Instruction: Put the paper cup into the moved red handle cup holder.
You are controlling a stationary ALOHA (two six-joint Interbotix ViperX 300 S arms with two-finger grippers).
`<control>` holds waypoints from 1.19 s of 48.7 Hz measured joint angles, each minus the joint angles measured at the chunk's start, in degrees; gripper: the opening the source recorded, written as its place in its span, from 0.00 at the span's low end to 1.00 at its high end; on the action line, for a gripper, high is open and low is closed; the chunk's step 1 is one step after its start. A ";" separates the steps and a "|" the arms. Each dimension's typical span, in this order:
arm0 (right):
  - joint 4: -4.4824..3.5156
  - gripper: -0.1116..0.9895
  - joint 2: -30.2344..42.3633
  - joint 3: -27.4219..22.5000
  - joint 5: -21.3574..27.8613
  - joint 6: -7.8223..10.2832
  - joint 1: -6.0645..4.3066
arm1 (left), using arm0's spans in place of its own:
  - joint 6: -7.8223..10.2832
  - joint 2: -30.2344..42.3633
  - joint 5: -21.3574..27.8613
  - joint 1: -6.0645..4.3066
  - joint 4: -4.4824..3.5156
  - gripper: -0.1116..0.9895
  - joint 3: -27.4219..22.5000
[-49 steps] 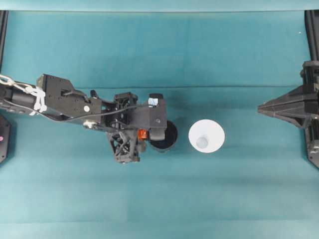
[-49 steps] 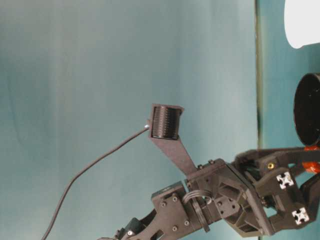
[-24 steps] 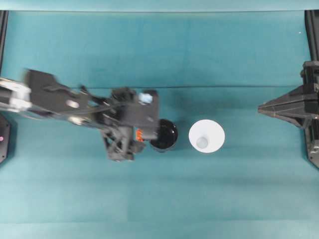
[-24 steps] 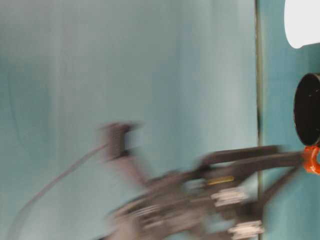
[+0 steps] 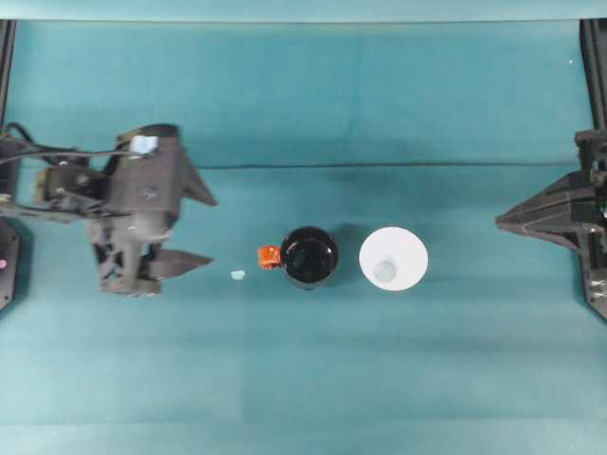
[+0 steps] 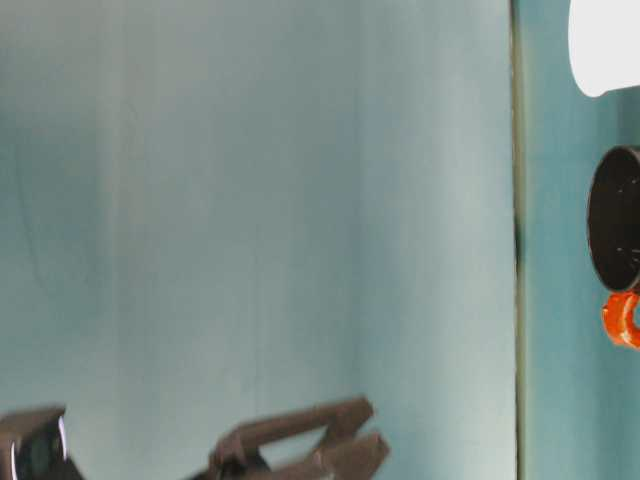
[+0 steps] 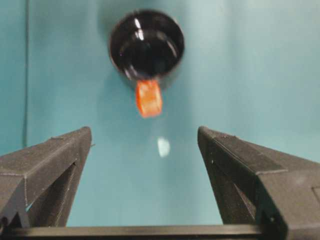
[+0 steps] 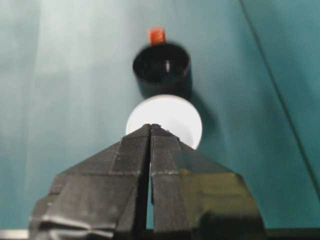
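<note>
My left gripper (image 5: 211, 230) hangs over the left side of the teal table (image 5: 303, 379), jaws spread wide with nothing between them, well apart from the cup holder (image 5: 309, 257). The wrist camera on that side shows both fingers (image 7: 55, 160) framing bare cloth, the black holder (image 7: 147, 45) standing upright beyond them with its orange-red handle (image 7: 149, 98) turned toward me. A small pale scrap (image 5: 237, 275) lies on the cloth between my left fingertips and that handle. The paper cup (image 5: 394, 259) stands just beside the holder, on the side away from the handle, close to it but not inside it; the holder's hollow is dark and shiny. My right gripper (image 5: 503, 221) sits at the right edge of the table, jaws pressed together with no gap and nothing held. From its wrist camera the closed tip points straight at the white cup (image 8: 165, 119), with the holder (image 8: 161, 67) lined up behind it.
</note>
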 measured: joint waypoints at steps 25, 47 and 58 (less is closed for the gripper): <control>-0.18 0.07 17.58 -13.45 18.63 1.14 -8.17 | -0.79 -1.76 0.09 -0.09 0.00 0.95 1.41; 0.35 0.96 31.03 -22.76 23.73 1.49 -7.47 | -0.70 -1.76 0.18 -0.09 0.00 0.95 1.58; -0.88 0.99 36.65 -26.98 26.89 1.41 -7.29 | -0.70 -1.76 0.18 -0.09 0.00 0.95 1.67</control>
